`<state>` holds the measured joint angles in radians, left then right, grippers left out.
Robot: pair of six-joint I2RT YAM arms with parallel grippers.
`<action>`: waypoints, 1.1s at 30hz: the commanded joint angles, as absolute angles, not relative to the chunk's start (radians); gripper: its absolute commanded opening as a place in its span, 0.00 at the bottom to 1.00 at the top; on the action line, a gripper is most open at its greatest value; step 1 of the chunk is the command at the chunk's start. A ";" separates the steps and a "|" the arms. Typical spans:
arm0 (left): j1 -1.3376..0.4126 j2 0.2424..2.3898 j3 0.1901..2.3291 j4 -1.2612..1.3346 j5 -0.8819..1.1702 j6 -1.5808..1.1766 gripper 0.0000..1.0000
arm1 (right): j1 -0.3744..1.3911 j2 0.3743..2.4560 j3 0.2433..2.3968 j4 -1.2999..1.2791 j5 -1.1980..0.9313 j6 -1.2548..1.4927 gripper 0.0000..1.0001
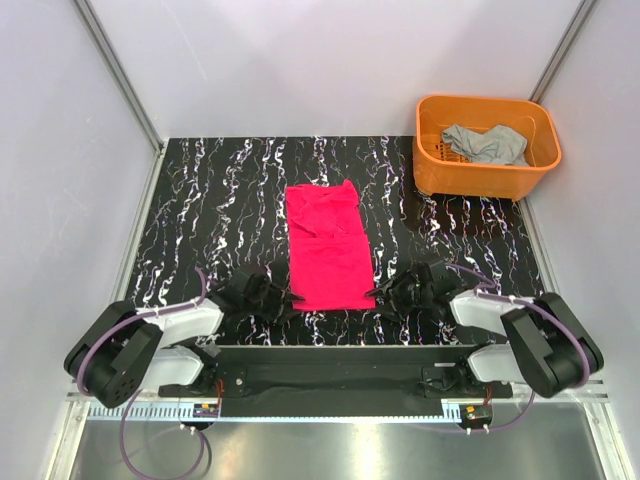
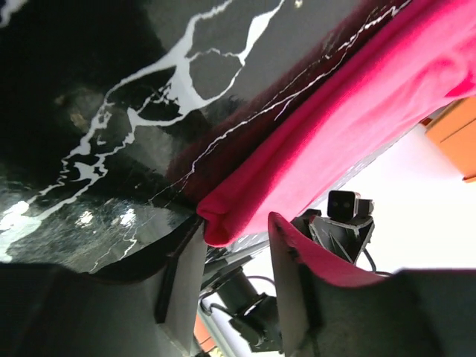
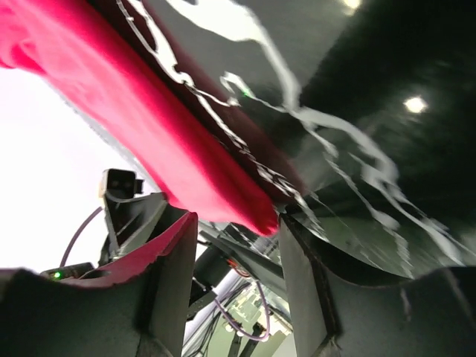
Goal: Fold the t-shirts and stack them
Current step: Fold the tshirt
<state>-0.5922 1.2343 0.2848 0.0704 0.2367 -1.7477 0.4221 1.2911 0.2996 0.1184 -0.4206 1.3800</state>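
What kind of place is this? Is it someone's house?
Probably a robot test booth, not a house: plain white walls closing in a black marbled table, with a left arm and right arm bolted at its near edge.

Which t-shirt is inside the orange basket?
The light grey t-shirt, crumpled inside the orange basket at the far right. The magenta-red t-shirt is not in it; it lies partly folded on the black marbled table.

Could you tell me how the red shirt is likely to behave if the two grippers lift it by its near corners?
Probably floppy: the corner of the red shirt rolls softly inside the left gripper. Lifted at both corners, its middle would likely sag. Thin cloth, so probably light.
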 commanded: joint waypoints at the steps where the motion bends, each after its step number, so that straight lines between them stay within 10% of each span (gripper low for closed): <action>1: -0.597 1.249 0.262 0.045 0.178 -1.766 0.42 | 0.445 1.362 0.293 0.201 -0.373 1.404 0.54; 8: -0.595 1.195 0.236 0.003 0.143 -1.776 0.38 | 0.460 1.329 0.259 0.143 -0.316 1.456 0.45; 12: -0.597 1.216 0.230 0.021 0.158 -1.772 0.15 | 0.460 1.305 0.264 0.100 -0.310 1.436 0.32; 17: -0.604 1.203 0.247 0.003 0.192 -1.727 0.00 | 0.460 1.263 0.249 0.029 -0.340 1.385 0.00; 33: -1.049 0.724 0.271 -0.434 0.032 -1.999 0.00 | 0.482 0.545 0.288 -0.687 -0.407 1.306 0.00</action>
